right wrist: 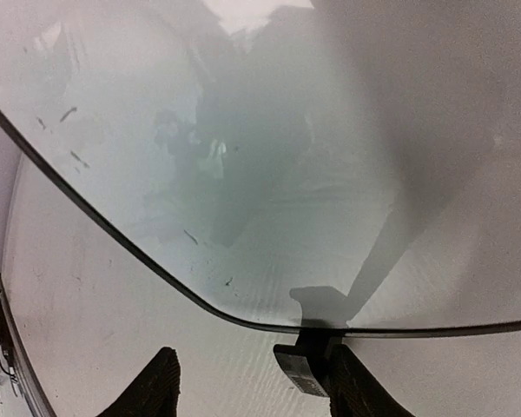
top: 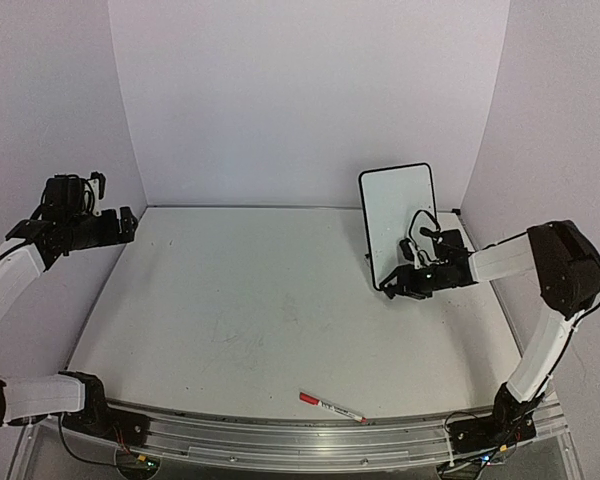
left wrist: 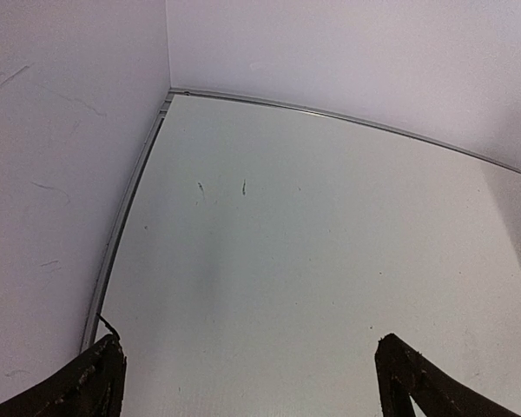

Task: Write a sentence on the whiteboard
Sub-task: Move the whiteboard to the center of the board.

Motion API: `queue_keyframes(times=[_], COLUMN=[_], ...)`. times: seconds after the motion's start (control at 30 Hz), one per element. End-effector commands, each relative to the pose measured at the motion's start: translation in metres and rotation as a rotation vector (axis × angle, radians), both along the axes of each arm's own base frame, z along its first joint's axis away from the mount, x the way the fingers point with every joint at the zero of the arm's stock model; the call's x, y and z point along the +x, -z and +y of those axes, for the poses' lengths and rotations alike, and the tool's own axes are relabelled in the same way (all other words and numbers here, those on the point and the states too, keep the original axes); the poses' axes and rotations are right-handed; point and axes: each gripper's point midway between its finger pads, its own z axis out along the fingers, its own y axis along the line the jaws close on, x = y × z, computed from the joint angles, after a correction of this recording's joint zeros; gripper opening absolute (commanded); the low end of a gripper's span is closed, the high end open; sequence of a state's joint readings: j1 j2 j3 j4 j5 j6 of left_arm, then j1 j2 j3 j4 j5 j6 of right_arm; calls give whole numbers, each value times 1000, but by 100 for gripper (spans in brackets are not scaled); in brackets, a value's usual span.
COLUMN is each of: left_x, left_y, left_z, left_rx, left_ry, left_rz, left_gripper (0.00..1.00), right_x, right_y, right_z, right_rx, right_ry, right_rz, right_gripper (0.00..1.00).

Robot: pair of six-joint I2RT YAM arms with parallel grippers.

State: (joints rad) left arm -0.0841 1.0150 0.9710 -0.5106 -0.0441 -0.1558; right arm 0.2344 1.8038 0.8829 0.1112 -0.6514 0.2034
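- Small rectangular whiteboard with thin black frame and rounded corners [top: 397,205] stands upright at the far right of the white table top [top: 240,300], leaning back a little.
- Right wrist view: glossy board face [right wrist: 347,130] fills most of the frame, with a few small dark flecks and a murky reflection on it.
- Small black foot [right wrist: 302,367] sits under the board's bottom edge, on the table.
- Right gripper [top: 392,288] is low at the board's base. Its fingers [right wrist: 152,391] are parted, with the foot in the gap just beside one finger. I can't tell if it touches, and nothing is clamped.
- Left gripper [top: 130,222] hangs raised at the far left, well apart from the board.
- Left wrist view: the dark fingers [left wrist: 91,387] are spread wide, with only bare table between them.
- Red-capped white marker pen [top: 332,407] lies flat near the table's front edge, between the two arm bases and apart from both grippers.
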Motion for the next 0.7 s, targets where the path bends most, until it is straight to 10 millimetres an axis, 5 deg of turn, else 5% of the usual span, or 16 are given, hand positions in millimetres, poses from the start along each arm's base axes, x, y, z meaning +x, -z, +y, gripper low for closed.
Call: queue_keyframes(times=[0.0,0.67], left_x=[5,7], left_y=[-7,-4], left_z=[-2,-3], left_rx=[-7,-9], left_ry=[9,11], left_rz=[-34,-23], left_gripper=[100,99], right_x=[-4,5], right_y=[0,10], right_z=[18,22], right_rx=[-59,-350], right_ry=[-3,162], right_rz=[-25,-213], right_gripper=[53,25])
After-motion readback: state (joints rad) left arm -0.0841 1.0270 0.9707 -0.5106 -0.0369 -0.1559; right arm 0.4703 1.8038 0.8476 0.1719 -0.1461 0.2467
